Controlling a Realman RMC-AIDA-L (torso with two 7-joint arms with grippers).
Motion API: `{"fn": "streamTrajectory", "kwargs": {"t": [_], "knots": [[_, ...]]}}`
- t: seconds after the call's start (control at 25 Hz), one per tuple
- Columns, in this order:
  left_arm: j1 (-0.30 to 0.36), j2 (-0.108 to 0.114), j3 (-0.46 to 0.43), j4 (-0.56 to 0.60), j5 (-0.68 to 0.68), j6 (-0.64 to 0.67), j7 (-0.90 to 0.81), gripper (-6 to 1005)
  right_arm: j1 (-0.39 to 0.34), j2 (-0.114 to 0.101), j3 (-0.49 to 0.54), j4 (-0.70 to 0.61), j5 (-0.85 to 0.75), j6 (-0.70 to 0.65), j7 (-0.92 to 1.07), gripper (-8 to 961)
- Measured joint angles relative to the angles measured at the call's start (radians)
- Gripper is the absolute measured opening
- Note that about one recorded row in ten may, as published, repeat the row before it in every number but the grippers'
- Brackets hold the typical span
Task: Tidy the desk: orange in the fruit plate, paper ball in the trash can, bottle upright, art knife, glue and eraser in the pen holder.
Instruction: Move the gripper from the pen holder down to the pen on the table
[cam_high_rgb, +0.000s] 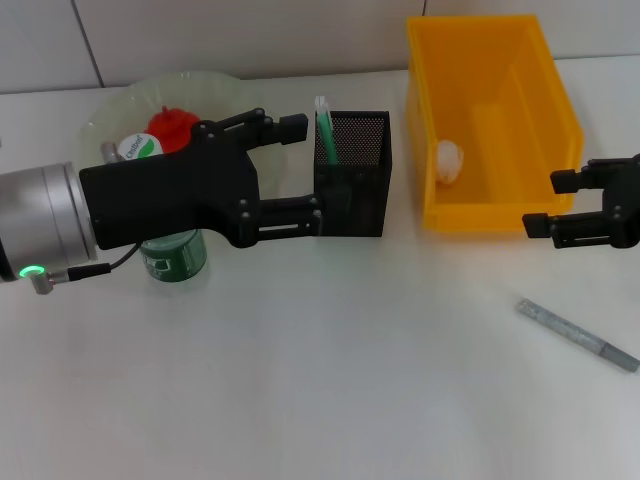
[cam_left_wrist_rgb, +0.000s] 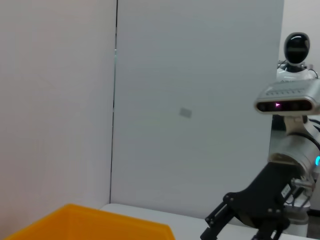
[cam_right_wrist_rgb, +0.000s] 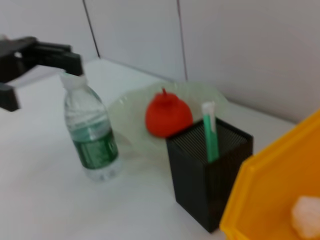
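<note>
The orange (cam_high_rgb: 170, 125) lies in the pale green fruit plate (cam_high_rgb: 115, 108) at the back left. In front of the plate the bottle (cam_right_wrist_rgb: 92, 135) stands upright. My left gripper (cam_high_rgb: 300, 170) hovers open above the bottle, its fingers reaching toward the black mesh pen holder (cam_high_rgb: 352, 180). A green and white glue stick (cam_high_rgb: 325, 128) stands in that holder. The paper ball (cam_high_rgb: 449, 160) rests inside the yellow trash can (cam_high_rgb: 500, 205). On the table at the front right lies the grey art knife (cam_high_rgb: 578, 335). My right gripper (cam_high_rgb: 550, 203) is open and holds nothing, beside the can's near right corner. The eraser is out of view.
A white wall runs close behind the desk. The yellow can's rim (cam_left_wrist_rgb: 85, 222) also shows in the left wrist view, with my right arm beyond it. Bare white tabletop fills the front of the head view.
</note>
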Motion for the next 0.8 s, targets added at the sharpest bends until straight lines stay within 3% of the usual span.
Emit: {"fn": "streamTrajectory", "kwargs": {"t": [0.24, 0.36, 0.8], "knots": [[0.002, -0.001, 0.006, -0.012, -0.006, 0.002, 0.022, 863, 0.086, 0.000, -0.019, -0.102, -0.226, -0.069, 0.190, 759], [0.015, -0.003, 0.032, -0.032, -0.044, 0.008, 0.110, 863, 0.125, 0.000, -0.064, -0.136, -0.328, -0.098, 0.260, 759], [0.031, 0.002, 0.062, -0.039, -0.070, 0.011, 0.154, 863, 0.164, -0.001, -0.179, -0.145, -0.458, -0.102, 0.391, 759]]}}
